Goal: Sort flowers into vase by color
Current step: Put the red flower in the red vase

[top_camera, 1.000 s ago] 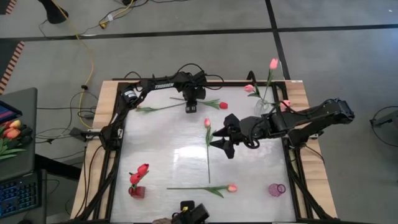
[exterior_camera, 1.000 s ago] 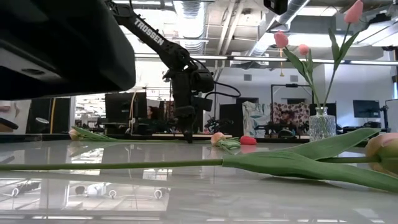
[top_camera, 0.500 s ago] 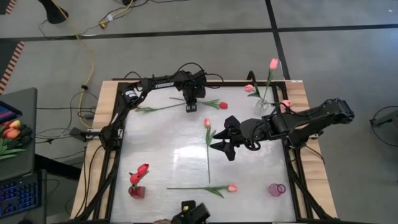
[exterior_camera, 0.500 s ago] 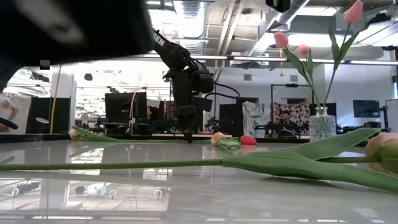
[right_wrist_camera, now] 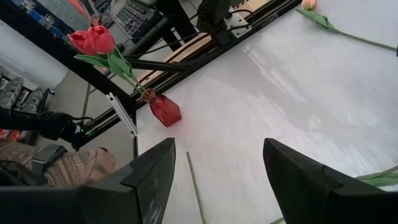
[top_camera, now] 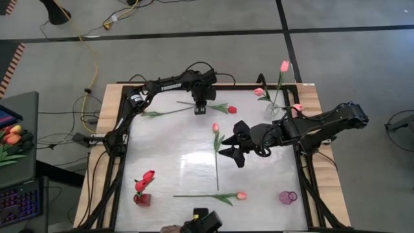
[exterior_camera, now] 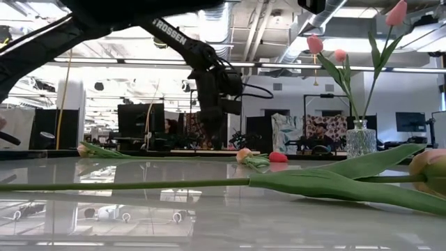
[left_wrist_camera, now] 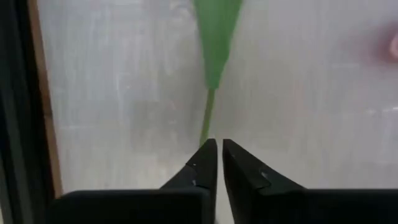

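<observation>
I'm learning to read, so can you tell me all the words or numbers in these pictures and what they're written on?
"TROSSEN": white letters on the left arm in the low view.
The same white lettering on the left arm in the high view is small but can be read.
The screens in the room behind the table, in the low view, are too blurred to read.
No words or numbers show on the flowers, the vases or the table.

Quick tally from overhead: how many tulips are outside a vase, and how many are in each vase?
Tulips outside any vase: 4
Tulips in the red vase: 2
Tulips in the clear vase: 3
Tulips in the purple vase: 0
Total: 9 tulips
</observation>
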Action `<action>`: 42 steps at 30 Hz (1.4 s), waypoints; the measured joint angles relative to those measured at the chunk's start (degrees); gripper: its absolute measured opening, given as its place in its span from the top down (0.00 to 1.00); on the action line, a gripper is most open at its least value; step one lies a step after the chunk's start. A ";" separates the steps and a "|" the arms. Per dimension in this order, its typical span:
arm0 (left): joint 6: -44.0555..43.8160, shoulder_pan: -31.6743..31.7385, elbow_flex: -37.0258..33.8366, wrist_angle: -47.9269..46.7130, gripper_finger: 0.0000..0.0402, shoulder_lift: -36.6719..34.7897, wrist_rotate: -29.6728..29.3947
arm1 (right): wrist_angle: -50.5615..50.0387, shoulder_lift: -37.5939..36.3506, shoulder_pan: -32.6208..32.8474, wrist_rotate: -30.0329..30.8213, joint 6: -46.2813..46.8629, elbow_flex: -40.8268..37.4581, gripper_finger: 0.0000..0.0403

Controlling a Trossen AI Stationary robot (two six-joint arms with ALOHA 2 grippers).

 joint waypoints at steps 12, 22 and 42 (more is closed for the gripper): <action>2.01 0.22 -0.30 0.69 0.65 0.64 -1.98 | 0.00 0.00 0.33 -0.17 0.00 0.00 0.33; 1.75 1.68 -0.59 -0.70 0.61 3.29 -4.77 | -0.30 0.00 1.11 -0.24 0.42 0.00 0.33; -2.10 1.09 0.21 -2.15 1.00 3.03 -1.52 | -0.87 0.00 1.11 -0.22 0.42 0.00 0.33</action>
